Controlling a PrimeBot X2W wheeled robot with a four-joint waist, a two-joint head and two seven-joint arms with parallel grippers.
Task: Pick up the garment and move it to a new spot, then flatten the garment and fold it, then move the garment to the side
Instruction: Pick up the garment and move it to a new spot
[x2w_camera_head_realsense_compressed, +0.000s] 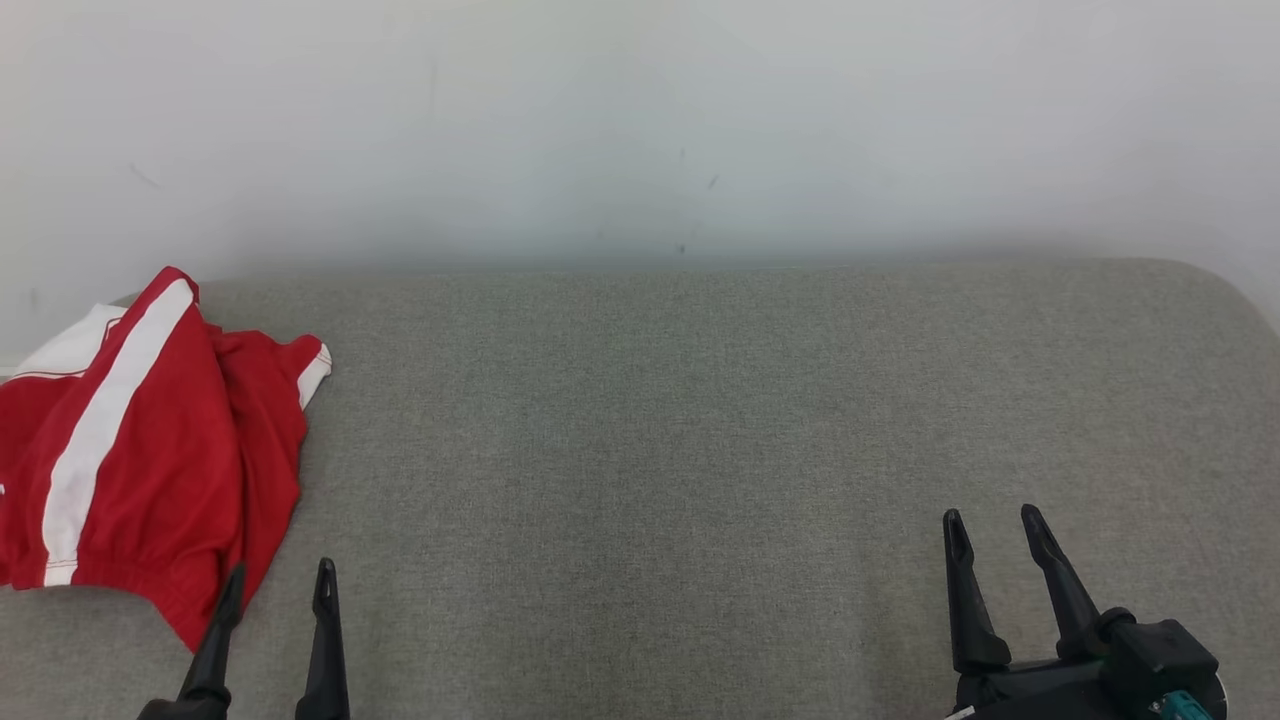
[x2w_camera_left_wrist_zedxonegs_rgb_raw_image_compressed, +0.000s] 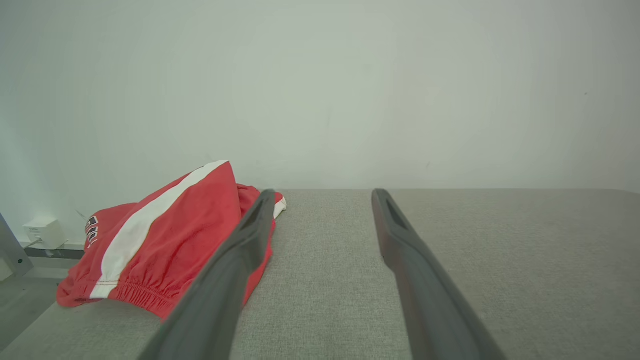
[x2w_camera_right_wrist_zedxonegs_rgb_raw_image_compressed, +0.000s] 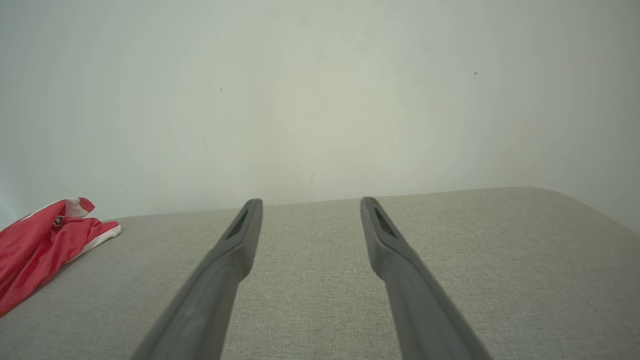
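1. You see the garment (x2w_camera_head_realsense_compressed: 150, 440), soft red cloth with a broad white stripe and a gathered elastic hem. It lies crumpled in a heap at the far left edge of the table (x2w_camera_head_realsense_compressed: 700, 450).
2. The table wears a grey, coarse-woven cover with a rounded rear right corner, and it meets a smooth pale wall (x2w_camera_head_realsense_compressed: 640, 120).
3. Your left gripper (x2w_camera_head_realsense_compressed: 280, 575) has its two slim, dark, tapered fingers spread apart with nothing between them. One finger overlaps the garment's hem in the head view; whether it touches cannot be told.
4. Your right gripper (x2w_camera_head_realsense_compressed: 992, 518) is likewise spread and empty, over the grey cover well apart from the garment.
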